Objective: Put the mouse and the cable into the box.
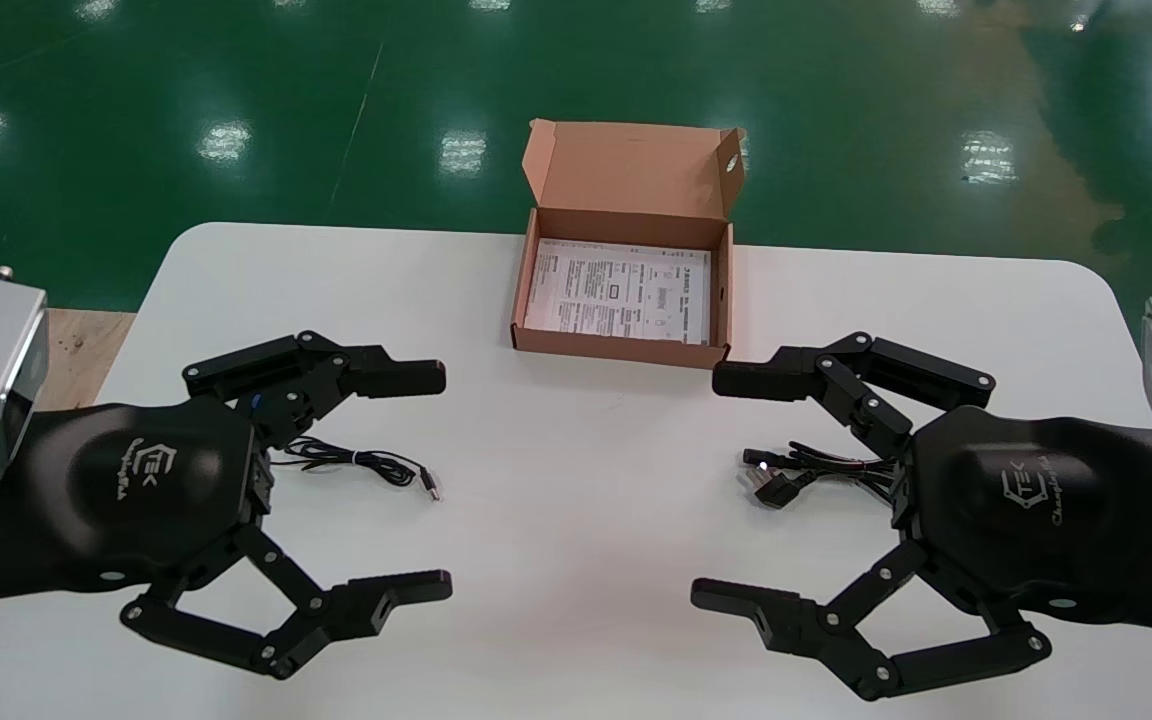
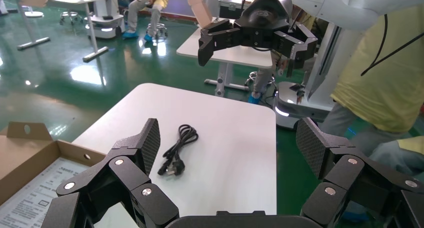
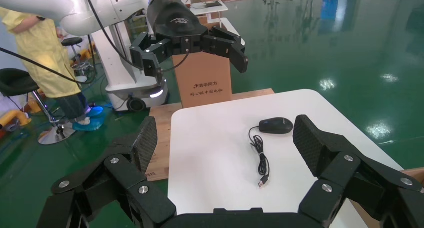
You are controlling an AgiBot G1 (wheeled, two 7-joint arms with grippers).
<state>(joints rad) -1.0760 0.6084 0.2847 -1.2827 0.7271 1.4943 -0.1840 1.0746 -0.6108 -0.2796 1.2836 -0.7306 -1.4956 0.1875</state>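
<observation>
An open brown cardboard box [image 1: 616, 347] stands at the back middle of the white table [image 1: 576, 560], lid up, with a printed sheet [image 1: 621, 290] lying flat inside. The black mouse [image 3: 276, 125] lies on the table's left part; in the head view my left hand hides it and only its cord [image 1: 366, 462] and USB plug [image 1: 430, 487] show. A coiled black power cable [image 1: 806, 468] [image 2: 176, 150] lies on the right part. My left gripper [image 1: 436, 480] [image 2: 230, 143] hovers open above the mouse. My right gripper [image 1: 711, 487] [image 3: 226, 140] hovers open above the cable.
The table has rounded corners, with green floor beyond its far edge. A wooden pallet [image 1: 76, 350] lies by the left edge, with a tall carton [image 3: 202, 83] on it. A person in yellow [image 2: 385, 78] stands off the right side.
</observation>
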